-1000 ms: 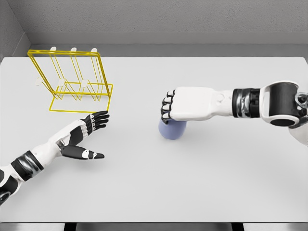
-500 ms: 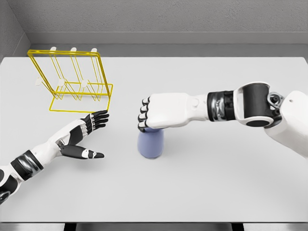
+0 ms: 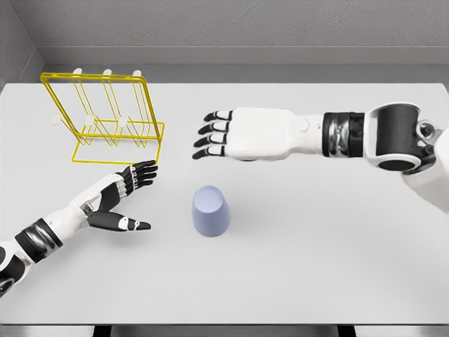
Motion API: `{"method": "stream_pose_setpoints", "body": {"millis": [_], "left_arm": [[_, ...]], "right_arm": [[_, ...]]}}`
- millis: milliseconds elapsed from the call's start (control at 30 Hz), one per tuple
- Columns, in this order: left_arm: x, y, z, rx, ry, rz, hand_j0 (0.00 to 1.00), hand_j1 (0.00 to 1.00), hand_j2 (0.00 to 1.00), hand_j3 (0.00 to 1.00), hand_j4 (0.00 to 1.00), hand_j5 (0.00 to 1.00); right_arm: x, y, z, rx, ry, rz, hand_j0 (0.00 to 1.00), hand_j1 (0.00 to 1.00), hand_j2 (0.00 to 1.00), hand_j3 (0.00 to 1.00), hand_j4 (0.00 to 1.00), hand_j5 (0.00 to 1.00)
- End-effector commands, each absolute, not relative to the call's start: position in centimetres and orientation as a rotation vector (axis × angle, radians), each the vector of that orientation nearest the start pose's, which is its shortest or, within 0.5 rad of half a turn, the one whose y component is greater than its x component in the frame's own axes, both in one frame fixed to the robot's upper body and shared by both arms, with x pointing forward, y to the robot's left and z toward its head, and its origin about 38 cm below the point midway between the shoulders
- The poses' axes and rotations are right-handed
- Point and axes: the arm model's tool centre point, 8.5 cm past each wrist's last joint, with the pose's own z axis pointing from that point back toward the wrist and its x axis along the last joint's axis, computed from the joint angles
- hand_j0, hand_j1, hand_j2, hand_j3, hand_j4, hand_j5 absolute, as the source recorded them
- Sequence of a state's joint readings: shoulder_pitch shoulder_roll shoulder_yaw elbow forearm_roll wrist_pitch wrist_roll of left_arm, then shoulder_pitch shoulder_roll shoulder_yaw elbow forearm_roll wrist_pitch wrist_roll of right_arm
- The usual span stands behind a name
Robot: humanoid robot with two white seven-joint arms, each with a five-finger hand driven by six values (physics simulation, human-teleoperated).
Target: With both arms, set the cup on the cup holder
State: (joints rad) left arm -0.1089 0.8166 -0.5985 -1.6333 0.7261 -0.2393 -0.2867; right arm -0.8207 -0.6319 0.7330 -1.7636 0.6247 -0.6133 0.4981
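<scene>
Both hands are open: the cup [image 3: 210, 210] stands apart below the right hand [image 3: 238, 133], seemingly upside down.

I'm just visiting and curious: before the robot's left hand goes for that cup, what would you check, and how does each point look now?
1. Cup free of both hands: ok; it stands alone on the table, upside down.
2. Right hand out of the way: ok; it is behind the cup with fingers spread, holding nothing.
3. Left hand ready: ok; open and holding nothing, to the left of the cup.
4. Path between left hand and cup: ok; only bare table shows.
5. Yellow cup holder upright with free pegs: ok; nothing hangs on it.
6. Whether the cup has a handle: cannot tell.
</scene>
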Motion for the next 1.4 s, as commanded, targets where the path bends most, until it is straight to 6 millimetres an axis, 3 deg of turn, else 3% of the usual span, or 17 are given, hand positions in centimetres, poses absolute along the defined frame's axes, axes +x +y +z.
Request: {"method": "stream_pose_setpoints", "body": {"millis": [0, 100, 267, 433, 533, 667, 833, 1367], "left_arm": [[33.1, 29.4, 9.3, -0.497, -1.417, -0.673, 1.00, 1.00, 1.00, 1.00, 1.00, 1.00], [33.2, 29.1, 9.3, -0.504, -1.420, -0.671, 1.00, 1.00, 1.00, 1.00, 1.00, 1.00], [33.7, 27.1, 8.4, -0.511, -1.420, -0.716, 1.00, 1.00, 1.00, 1.00, 1.00, 1.00], [34.4, 25.5, 8.3, -0.535, -1.416, -0.747, 1.00, 1.00, 1.00, 1.00, 1.00, 1.00], [35.0, 24.6, 7.9, -0.541, -1.412, -0.756, 1.00, 1.00, 1.00, 1.00, 1.00, 1.00], [35.2, 24.1, 7.7, -0.543, -1.409, -0.769, 1.00, 1.00, 1.00, 1.00, 1.00, 1.00], [35.5, 22.9, 7.4, -0.562, -1.409, -0.770, 1.00, 1.00, 1.00, 1.00, 1.00, 1.00], [35.9, 20.8, 7.9, -0.600, -1.425, -0.801, 1.00, 1.00, 1.00, 1.00, 1.00, 1.00]], "right_arm": [[41.0, -17.5, 32.3, 0.744, 1.875, -2.472, 1.00, 1.00, 1.00, 1.00, 1.00, 1.00], [42.4, -22.3, 33.1, 0.841, 2.001, -2.513, 1.00, 1.00, 1.00, 1.00, 1.00, 1.00], [40.3, -31.1, 31.5, 0.894, 2.349, -2.525, 1.00, 1.00, 1.00, 1.00, 1.00, 1.00], [38.2, -34.3, 28.7, 0.765, 2.609, -2.519, 1.00, 1.00, 1.00, 1.00, 1.00, 1.00], [37.4, -34.4, 27.1, 0.616, 2.745, -2.495, 1.00, 1.00, 1.00, 1.00, 1.00, 1.00], [37.3, -34.9, 25.6, 0.611, 2.816, -2.488, 1.00, 1.00, 1.00, 1.00, 1.00, 1.00], [36.9, -36.0, 25.6, 0.653, 2.867, -2.456, 1.00, 1.00, 1.00, 1.00, 1.00, 1.00], [36.8, -35.8, 24.8, 0.628, 2.895, -2.451, 1.00, 1.00, 1.00, 1.00, 1.00, 1.00]]}}
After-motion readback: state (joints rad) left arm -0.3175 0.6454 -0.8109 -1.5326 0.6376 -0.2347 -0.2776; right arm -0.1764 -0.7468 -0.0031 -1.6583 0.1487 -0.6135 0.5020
